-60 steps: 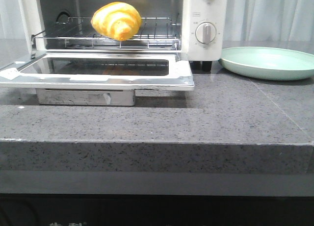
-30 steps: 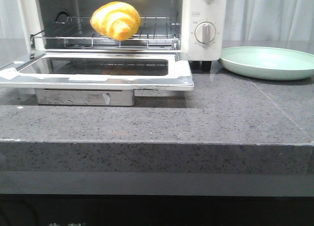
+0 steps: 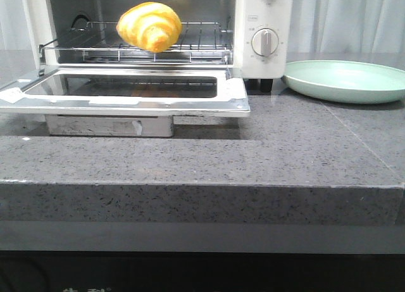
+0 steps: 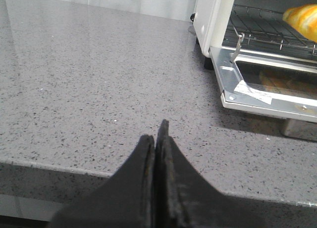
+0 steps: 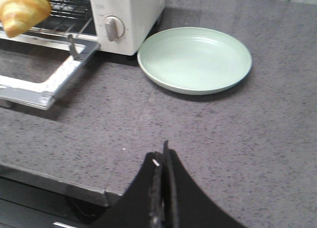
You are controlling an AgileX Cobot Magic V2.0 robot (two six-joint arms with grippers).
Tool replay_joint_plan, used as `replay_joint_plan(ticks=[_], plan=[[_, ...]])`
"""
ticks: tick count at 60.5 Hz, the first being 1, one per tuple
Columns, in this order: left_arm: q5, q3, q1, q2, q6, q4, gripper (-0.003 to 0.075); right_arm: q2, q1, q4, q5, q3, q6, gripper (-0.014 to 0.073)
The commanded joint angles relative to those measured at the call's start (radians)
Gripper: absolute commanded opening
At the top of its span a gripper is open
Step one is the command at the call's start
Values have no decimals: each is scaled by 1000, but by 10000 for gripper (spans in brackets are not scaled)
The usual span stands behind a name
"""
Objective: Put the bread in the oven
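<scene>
Bread point(image 3: 150, 26) sits on the wire rack point(image 3: 202, 38) inside the oven point(image 3: 259, 26), door point(image 3: 126, 92) dropped flat, so placement looks done. Left gripper point(image 4: 156, 144) and right gripper point(image 5: 161, 171) both pressed together, empty, over the table point(image 3: 285, 152). Plate point(image 3: 348, 80) at 3 o'clock of oven, bare.

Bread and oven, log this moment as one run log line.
bread: on wire rack inside oven | door: open | plate: empty | left end effector: shut, clear | right end effector: shut, clear
</scene>
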Motion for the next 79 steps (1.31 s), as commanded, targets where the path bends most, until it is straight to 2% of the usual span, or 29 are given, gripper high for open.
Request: replay_joint_plan(ticks=[1, 10, 14, 23, 28, 33, 44, 52, 79], plan=[[-80, 8, 1, -18, -10, 0, -20, 8, -6, -32, -77, -24, -8, -68], [-80, 8, 1, -18, -10, 0, -20, 7, -6, -37, -80, -22, -9, -68], [-80, 8, 1, -18, -10, 0, -20, -2, -6, -41, -127, -3, -9, -68], [-80, 8, 1, -18, -10, 0, -20, -51, -28, -41, -391, 150, -9, -68], [-80, 8, 1, -18, -10, 0, -20, -92, -77, -41, -546, 261, -9, -68], [-80, 8, 1, -18, -10, 0, -20, -148, -136, -38, -626, 366, -9, -68], [-80, 8, 1, -18, -10, 0, -20, -259, -231, -19, -633, 518, -9, -68], [-80, 8, 1, -18, -10, 0, -20, -315, -254, 20, -639, 586, -9, -68], [-80, 8, 1, -18, -10, 0, -20, -314, -254, 49, -606, 584, -7, -68]])
